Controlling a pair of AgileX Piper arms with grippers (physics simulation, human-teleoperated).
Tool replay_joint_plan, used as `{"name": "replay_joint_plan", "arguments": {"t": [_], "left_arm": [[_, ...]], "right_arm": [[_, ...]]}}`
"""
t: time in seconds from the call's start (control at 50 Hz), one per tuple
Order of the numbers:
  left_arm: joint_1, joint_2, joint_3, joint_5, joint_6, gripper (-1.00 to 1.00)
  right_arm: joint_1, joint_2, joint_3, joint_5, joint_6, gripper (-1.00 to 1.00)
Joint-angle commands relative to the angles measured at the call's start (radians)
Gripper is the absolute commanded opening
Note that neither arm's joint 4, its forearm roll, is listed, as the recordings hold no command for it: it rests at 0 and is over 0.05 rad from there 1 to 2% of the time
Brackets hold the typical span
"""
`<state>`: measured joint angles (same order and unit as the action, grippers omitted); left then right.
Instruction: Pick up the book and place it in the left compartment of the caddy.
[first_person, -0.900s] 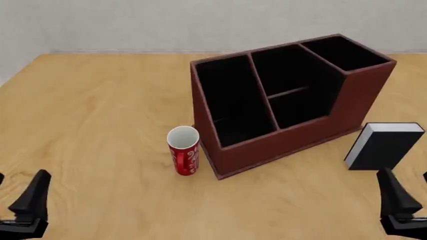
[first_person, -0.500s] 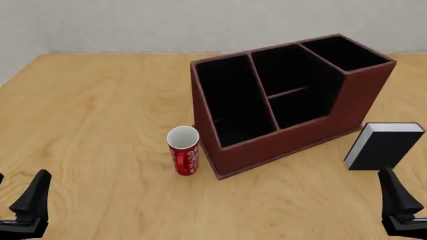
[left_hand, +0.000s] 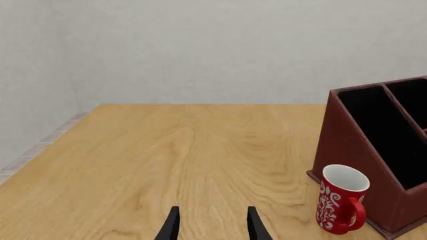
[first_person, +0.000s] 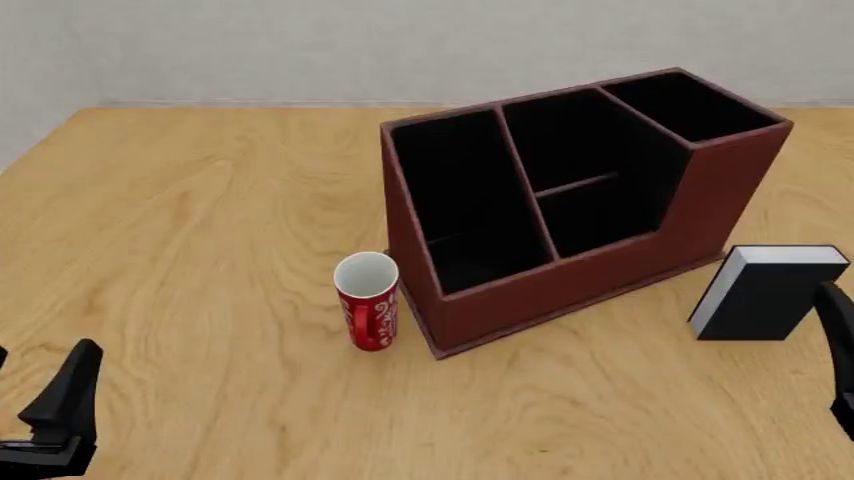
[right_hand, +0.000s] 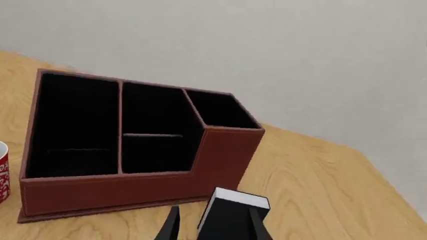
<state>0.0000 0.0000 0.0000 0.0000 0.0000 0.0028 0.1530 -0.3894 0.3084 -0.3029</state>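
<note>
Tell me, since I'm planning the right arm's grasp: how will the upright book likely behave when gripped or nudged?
The book stands on edge apart from the caddy, so a sideways nudge would probably topple it. Its thick, blocky shape suggests it stays stiff in a grasp and weighs a fair amount. The smooth black cover may be slippery, so the open right gripper should probably squeeze across the covers.
</note>
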Motion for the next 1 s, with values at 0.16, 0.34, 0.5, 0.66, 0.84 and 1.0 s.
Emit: {"name": "replay_joint_plan", "arguments": {"t": [0.16, 0.34, 0.5, 0.66, 0.84, 1.0], "left_arm": [[0.0, 0.0, 0.0, 0.0, 0.0, 1.0], [0.0, 0.0, 0.0, 0.0, 0.0, 1.0], [0.0, 0.0, 0.0, 0.0, 0.0, 1.0], [0.0, 0.0, 0.0, 0.0, 0.0, 1.0], [0.0, 0.0, 0.0, 0.0, 0.0, 1.0], [0.0, 0.0, 0.0, 0.0, 0.0, 1.0]], "right_arm": [[0.05, 0.149, -0.215, 0.211, -0.271, 1.0], [0.032, 0.165, -0.265, 0.283, -0.364, 1.0], [0.039, 0.177, -0.273, 0.327, -0.443, 1.0], [0.028, 0.213, -0.291, 0.349, -0.535, 1.0], [0.047, 0.25, -0.303, 0.378, -0.618, 1.0], [0.052, 0.299, -0.307, 0.382, -0.68, 1.0]]}}
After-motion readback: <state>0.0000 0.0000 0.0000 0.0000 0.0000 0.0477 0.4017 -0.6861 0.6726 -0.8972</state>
